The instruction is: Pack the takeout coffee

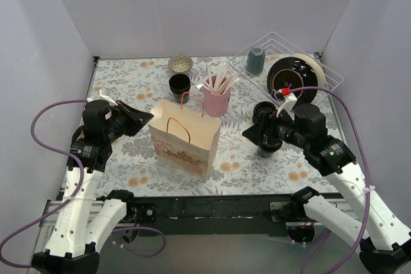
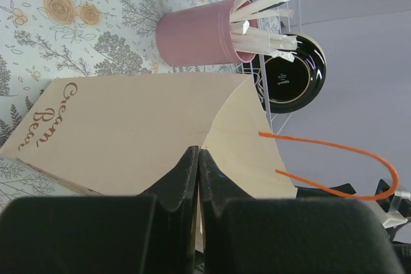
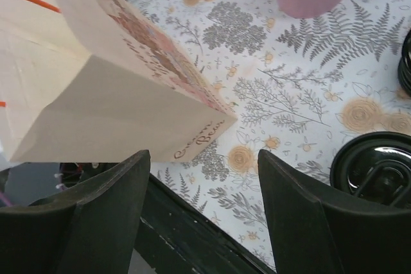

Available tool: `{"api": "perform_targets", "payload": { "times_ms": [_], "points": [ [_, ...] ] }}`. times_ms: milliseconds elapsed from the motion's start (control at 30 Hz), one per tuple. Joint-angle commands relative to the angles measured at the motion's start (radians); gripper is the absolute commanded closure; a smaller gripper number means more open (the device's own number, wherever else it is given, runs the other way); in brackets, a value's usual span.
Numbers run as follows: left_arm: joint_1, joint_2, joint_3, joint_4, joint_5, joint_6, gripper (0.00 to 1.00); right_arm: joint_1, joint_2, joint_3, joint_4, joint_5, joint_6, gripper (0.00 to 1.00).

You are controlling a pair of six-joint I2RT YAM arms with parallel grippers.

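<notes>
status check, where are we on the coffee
Left hand shut on paper bag rim. Right hand open, empty. Takeout coffee on table beside it, not bagged. Nothing seen between cup and bag.

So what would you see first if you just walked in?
The tan paper bag with orange handles, standing in the middle of the flowery table. Right behind it is a pink cup full of pale sticks, and a wire rack with a black plate sits in the far right corner.

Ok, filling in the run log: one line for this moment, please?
left gripper: shut on paper bag rim | right gripper: open, empty | takeout coffee: on table, outside jaws, unpacked
</notes>
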Motion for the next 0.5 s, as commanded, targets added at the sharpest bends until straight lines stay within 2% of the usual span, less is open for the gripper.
{"api": "perform_targets", "payload": {
  "times_ms": [0,233,467],
  "points": [
    [0.001,-0.045,0.029,-0.023,0.02,-0.081,1.0,0.01,-0.02,0.042,0.099,-0.094,0.075,0.25],
    [0.001,-0.16,-0.158,0.006,0.039,-0.267,1.0,0.035,0.012,0.043,0.13,-0.117,0.086,0.25],
    [0.001,-0.213,-0.24,0.055,0.056,-0.311,1.0,0.151,0.107,0.111,0.198,-0.037,0.123,0.25]
  ]
}}
